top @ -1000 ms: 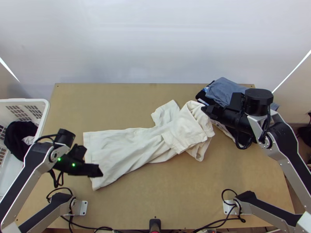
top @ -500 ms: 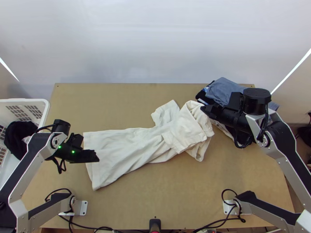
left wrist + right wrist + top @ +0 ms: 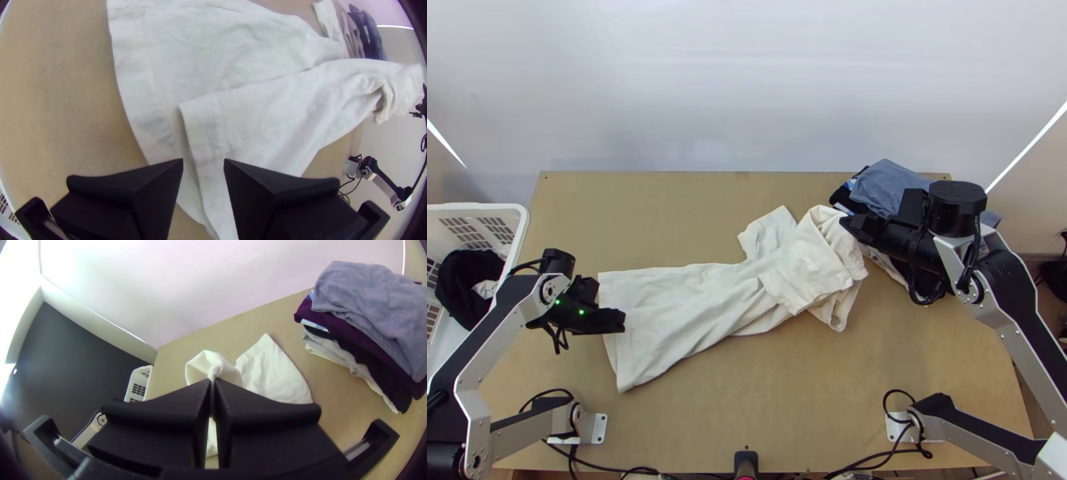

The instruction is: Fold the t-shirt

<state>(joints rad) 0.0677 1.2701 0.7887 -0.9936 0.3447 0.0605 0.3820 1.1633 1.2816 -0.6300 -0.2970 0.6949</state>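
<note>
Straight to the off-white t-shirt (image 3: 691, 312), laid lengthwise over the tabletop (image 3: 763, 408), spread flat toward the left end, bunched and partly raised at the right. Pinched narrowly in the right gripper (image 3: 212, 381), with fingers nearly together on a small bit of that bunched end. Could slip free under a hard tug, with so little fabric caught. Over to the left gripper (image 3: 203, 161), with fingers partly open and empty by the hem (image 3: 204, 129), and watch for trouble there: layered unevenly, with the upper edge set back from the lower. Grab only the upper layer and risk leaving the under one behind, for a skewed fold. Cannot tell the exact height over the cloth, so beware of closing too high and nipping air (never a pretty sight), or pressing too low and rucking up the fabric. Watch the flap (image 3: 767, 228) poking out on the far side too, likely to crumple if folded under unstraightened. And mind the stack of folded clothes (image 3: 891, 188), right beside the right gripper: swing carelessly outward and perhaps topple it.
</note>
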